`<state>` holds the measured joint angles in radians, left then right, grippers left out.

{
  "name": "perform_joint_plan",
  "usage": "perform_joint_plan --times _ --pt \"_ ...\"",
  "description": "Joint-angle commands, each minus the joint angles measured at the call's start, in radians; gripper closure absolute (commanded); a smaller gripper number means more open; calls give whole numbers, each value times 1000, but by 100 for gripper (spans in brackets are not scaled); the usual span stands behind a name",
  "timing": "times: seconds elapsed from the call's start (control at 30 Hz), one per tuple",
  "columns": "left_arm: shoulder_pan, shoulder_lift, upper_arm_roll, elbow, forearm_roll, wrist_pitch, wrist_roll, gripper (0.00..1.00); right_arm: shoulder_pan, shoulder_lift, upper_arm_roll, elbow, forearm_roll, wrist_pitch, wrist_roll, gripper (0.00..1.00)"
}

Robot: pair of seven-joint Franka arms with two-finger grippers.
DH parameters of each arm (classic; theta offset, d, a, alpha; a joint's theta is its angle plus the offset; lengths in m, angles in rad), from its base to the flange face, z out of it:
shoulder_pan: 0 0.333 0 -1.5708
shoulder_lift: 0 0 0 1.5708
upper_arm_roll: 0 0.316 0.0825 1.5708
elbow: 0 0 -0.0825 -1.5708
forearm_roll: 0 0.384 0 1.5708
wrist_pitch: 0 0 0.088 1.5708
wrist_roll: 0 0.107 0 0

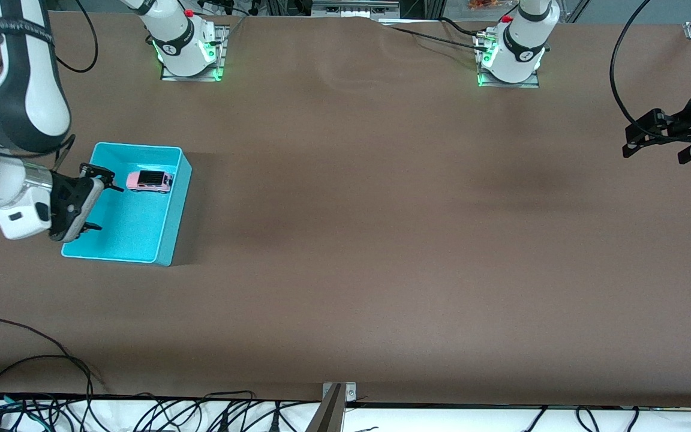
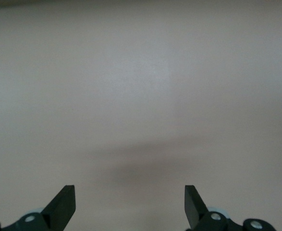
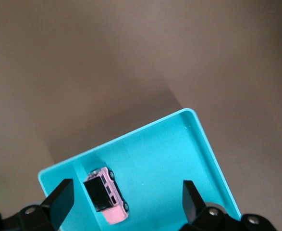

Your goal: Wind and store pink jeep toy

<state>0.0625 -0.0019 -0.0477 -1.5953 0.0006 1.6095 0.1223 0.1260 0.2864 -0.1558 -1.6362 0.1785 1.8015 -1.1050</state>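
Note:
The pink jeep toy (image 1: 150,180) lies inside the cyan bin (image 1: 173,216), close to the bin's wall that is farthest from the front camera. It also shows in the right wrist view (image 3: 107,196), lying free on the bin floor (image 3: 179,159). My right gripper (image 1: 98,200) is open and empty, hanging over the bin beside the jeep, not touching it. My left gripper (image 1: 657,135) is open and empty, held above the bare table at the left arm's end; it waits there.
The brown table (image 1: 381,240) spreads wide between the bin and the left arm. Cables (image 1: 51,372) lie along the table edge nearest the front camera. The arm bases (image 1: 186,48) stand along the edge farthest from the front camera.

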Motion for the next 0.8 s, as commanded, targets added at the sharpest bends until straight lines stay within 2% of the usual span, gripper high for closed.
perform_joint_plan --times 0.0,0.13,0.33,0.57,0.77 --pt "2 17 0 35 -22 -20 0 0 26 10 -1 133 -62 -74 298 0" --pt "2 17 -1 35 -22 -20 0 0 27 11 1 203 -73 -128 509 0" --pt "0 17 -1 35 -22 -20 0 0 31 10 -2 252 -77 -174 767 0" --pt "0 17 -1 35 -22 -20 0 0 31 5 -10 338 -131 -266 870 0" --pt "0 17 -1 35 -22 -20 0 0 32 -102 -1 302 -152 -376 1030 0"
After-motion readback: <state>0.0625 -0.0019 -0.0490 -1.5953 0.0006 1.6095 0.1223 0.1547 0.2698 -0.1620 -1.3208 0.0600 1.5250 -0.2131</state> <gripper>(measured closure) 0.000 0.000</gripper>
